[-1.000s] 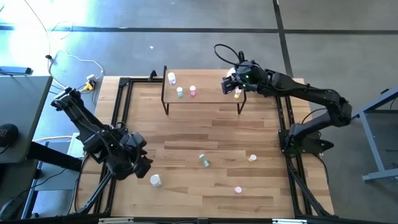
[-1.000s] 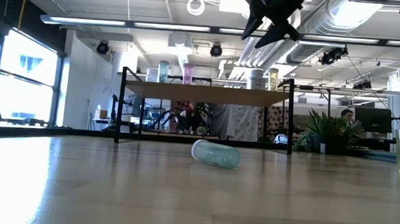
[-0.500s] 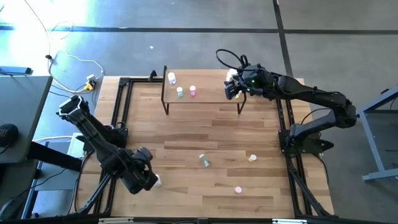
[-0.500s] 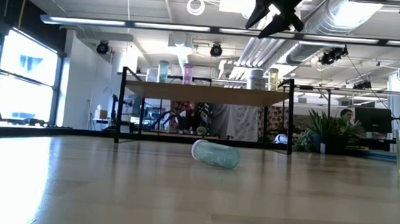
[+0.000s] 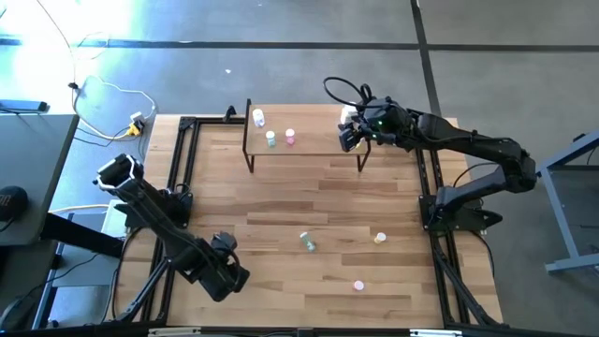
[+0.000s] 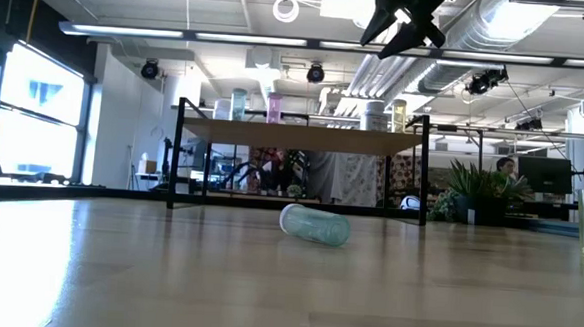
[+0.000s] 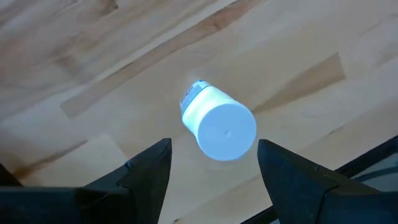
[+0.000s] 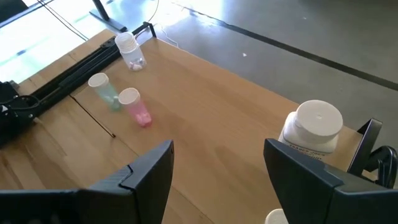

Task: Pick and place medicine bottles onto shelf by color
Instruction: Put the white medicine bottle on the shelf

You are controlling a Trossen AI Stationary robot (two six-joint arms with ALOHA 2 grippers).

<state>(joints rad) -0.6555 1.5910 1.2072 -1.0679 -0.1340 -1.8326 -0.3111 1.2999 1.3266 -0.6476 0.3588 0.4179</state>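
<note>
My left gripper [image 7: 211, 168] hovers, jaws spread, over a large white cylindrical medicine bottle [image 7: 217, 121] standing on the wooden worktop [image 5: 309, 201], while my right gripper [image 5: 348, 136], jaws spread, hangs above the low wooden-topped, black-legged shelf [image 5: 309, 140].

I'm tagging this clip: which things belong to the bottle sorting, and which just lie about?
Job:
- shelf
- bottles on it: white, green, pink
- white bottle standing below the open left end effector
- green bottle lying on the table
- right end effector, open above the shelf

Lying about:
- plant
- white cable
</note>
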